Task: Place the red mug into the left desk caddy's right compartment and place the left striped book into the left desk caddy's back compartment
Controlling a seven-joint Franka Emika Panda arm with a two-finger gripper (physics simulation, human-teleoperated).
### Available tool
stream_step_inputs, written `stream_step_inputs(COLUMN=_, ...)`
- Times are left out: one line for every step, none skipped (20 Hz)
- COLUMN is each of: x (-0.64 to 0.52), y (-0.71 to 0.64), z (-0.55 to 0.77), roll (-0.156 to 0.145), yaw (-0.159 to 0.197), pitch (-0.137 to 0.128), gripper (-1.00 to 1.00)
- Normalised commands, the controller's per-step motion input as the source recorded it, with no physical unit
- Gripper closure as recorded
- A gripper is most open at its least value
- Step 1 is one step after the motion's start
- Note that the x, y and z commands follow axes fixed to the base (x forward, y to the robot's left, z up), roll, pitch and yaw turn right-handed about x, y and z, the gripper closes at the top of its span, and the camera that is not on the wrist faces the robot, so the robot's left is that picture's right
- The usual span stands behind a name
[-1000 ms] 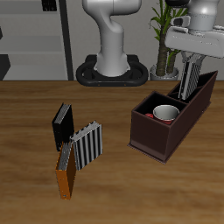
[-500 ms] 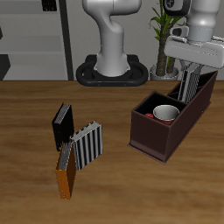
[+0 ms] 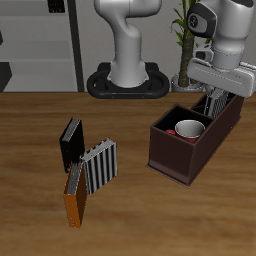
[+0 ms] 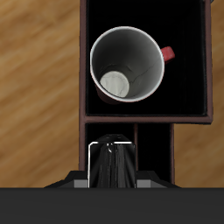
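The wooden table (image 3: 30,150) fronts grey shelving, with a plant at two o'clock. The caddy (image 3: 190,150) sits at three o'clock; the mug (image 3: 189,130) already stands in its big compartment. The book (image 4: 112,159) is sunk in the narrow back slot, the gripper (image 3: 217,98) just above it; I cannot tell whether its jaws grip. Judging by this, release and lift come next.

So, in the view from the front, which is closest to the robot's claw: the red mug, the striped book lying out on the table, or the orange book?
Counting from the gripper:
1. The red mug, inside the caddy just below the claw.
2. The striped book on the table, out on the open wood.
3. The orange book, nearest the table's front edge.
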Motion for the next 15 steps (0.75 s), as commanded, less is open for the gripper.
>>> stream_step_inputs(x=-0.14, y=0.05, z=-0.09, roll=0.055, yaw=-0.131, pitch=0.019, gripper=-1.0)
stream_step_inputs(x=-0.08, y=-0.11, z=0.1, roll=-0.137, yaw=-0.036, pitch=-0.01, gripper=-1.0)
stream_step_inputs(x=-0.12, y=0.06, z=0.07, roll=-0.018, yaw=-0.052, pitch=0.024, gripper=-1.0)
stream_step_inputs(x=0.03, y=-0.01, z=0.06, roll=0.047, yaw=0.018, pitch=-0.006, gripper=-1.0)
stream_step_inputs(x=0.0, y=0.0, z=0.0, roll=0.0, yaw=0.0, pitch=0.0, gripper=-1.0)
stream_step_inputs(x=-0.21, y=-0.01, z=0.2, roll=0.0, yaw=-0.061, pitch=0.056, gripper=-1.0)
stream_step_inputs(x=-0.15, y=-0.06, z=0.19, roll=0.004, yaw=0.047, pitch=-0.05, gripper=-1.0)
stream_step_inputs(x=-0.04, y=-0.03, z=0.1, roll=0.027, yaw=0.003, pitch=0.011, gripper=-1.0)
stream_step_inputs(x=-0.02, y=-0.02, z=0.09, roll=0.033, yaw=0.016, pitch=0.003, gripper=-1.0)
stream_step_inputs(x=-0.19, y=-0.09, z=0.17, roll=-0.05, yaw=0.04, pitch=-0.037, gripper=-1.0)
stream_step_inputs(x=-0.01, y=-0.09, z=0.11, roll=-0.008, yaw=-0.01, pitch=0.007, gripper=-1.0)
stream_step_inputs(x=-0.15, y=-0.06, z=0.18, roll=0.034, yaw=-0.02, pitch=0.002, gripper=-1.0)
stream_step_inputs(x=-0.19, y=-0.07, z=0.24, roll=-0.012, yaw=0.096, pitch=-0.072, gripper=-1.0)
stream_step_inputs(x=0.18, y=-0.07, z=0.0, roll=0.0, yaw=0.0, pitch=0.0, gripper=-1.0)
stream_step_inputs(x=-0.22, y=-0.08, z=0.21, roll=-0.02, yaw=0.068, pitch=-0.066, gripper=-1.0)
